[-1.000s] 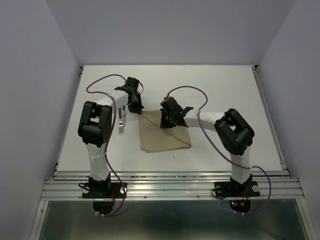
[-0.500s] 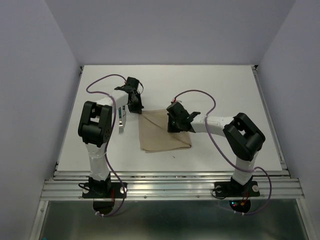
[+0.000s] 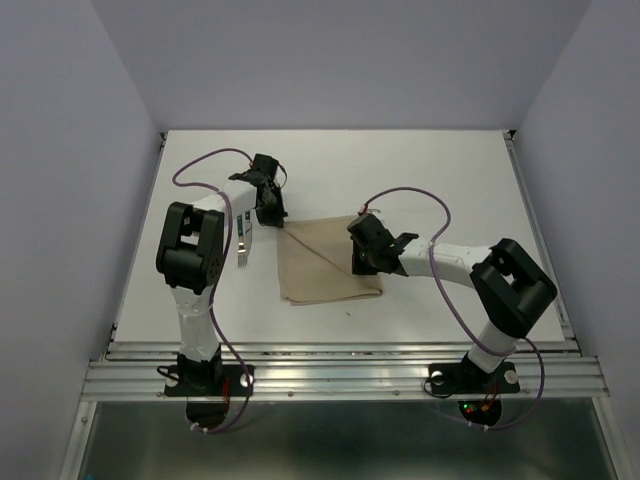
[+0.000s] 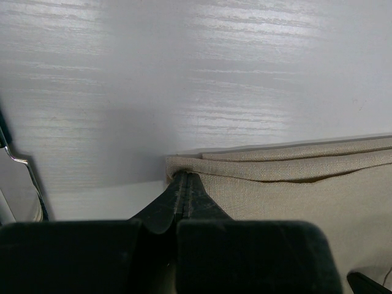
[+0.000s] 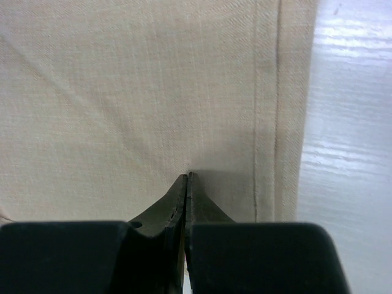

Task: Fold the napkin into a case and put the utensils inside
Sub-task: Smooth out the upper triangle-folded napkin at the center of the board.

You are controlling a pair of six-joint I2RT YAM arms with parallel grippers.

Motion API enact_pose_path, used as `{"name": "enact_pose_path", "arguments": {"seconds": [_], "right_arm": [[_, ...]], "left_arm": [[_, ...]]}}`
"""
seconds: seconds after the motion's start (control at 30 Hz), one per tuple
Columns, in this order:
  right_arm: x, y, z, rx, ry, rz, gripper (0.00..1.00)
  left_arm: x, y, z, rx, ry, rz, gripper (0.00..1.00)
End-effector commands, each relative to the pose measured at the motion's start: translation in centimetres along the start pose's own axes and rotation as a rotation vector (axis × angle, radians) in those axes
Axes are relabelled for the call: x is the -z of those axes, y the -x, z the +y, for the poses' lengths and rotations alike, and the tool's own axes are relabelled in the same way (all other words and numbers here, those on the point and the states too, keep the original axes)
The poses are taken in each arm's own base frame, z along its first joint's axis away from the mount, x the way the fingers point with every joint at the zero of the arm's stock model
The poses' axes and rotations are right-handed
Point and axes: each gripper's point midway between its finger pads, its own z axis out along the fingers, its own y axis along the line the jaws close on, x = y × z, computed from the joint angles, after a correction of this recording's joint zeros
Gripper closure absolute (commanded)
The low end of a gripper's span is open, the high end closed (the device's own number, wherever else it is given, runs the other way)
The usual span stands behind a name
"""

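The beige napkin (image 3: 320, 272) lies folded flat on the white table, with a diagonal crease. My left gripper (image 3: 272, 218) is shut, its tips (image 4: 184, 177) pressed against the napkin's far left corner (image 4: 294, 196); no cloth shows between the jaws. Over the right part of the cloth, my right gripper (image 3: 358, 265) is also shut, its tips (image 5: 187, 176) touching the napkin (image 5: 122, 92) just inside the stitched hem. The utensils (image 3: 243, 248), a fork among them, lie left of the napkin beside the left arm. A silver piece (image 4: 18, 162) shows at the left wrist view's edge.
Purple cables loop above both arms. The table's metal rail (image 3: 340, 375) runs along the near edge, and bare white table (image 5: 349, 153) borders the napkin's hem on the right.
My right gripper has slid across the napkin to the right and nearer, staying shut. The left gripper and the utensils have not moved.
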Motion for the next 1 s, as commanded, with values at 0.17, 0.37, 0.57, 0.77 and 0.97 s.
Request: {"name": "enact_pose_path", "arguments": {"seconds": [0.17,0.37,0.57,0.77,0.97], "right_arm": [[2.0,-0.5,-2.0,-0.018,-0.038,-0.024,0.99],[2.4,-1.6,-3.1,-0.029,-0.059,-0.011,0.99],[4.0,-0.5,-3.5,-0.041,-0.073,-0.056,0.99],[4.8,-0.1,-4.1,-0.038,-0.098,-0.079,0.98],[3.3,-2.5,-5.1,-0.031,-0.12,-0.016,0.98]], "left_arm": [[-0.9,-1.5,1.3,-0.012,0.041,0.044,1.0],[-0.9,-1.5,1.3,-0.012,0.041,0.042,1.0],[-0.9,-1.4,1.3,-0.011,0.041,0.041,1.0],[-1.0,-1.4,1.2,-0.011,0.039,0.042,1.0],[-0.9,-1.3,1.2,-0.011,0.039,0.04,1.0]]}}
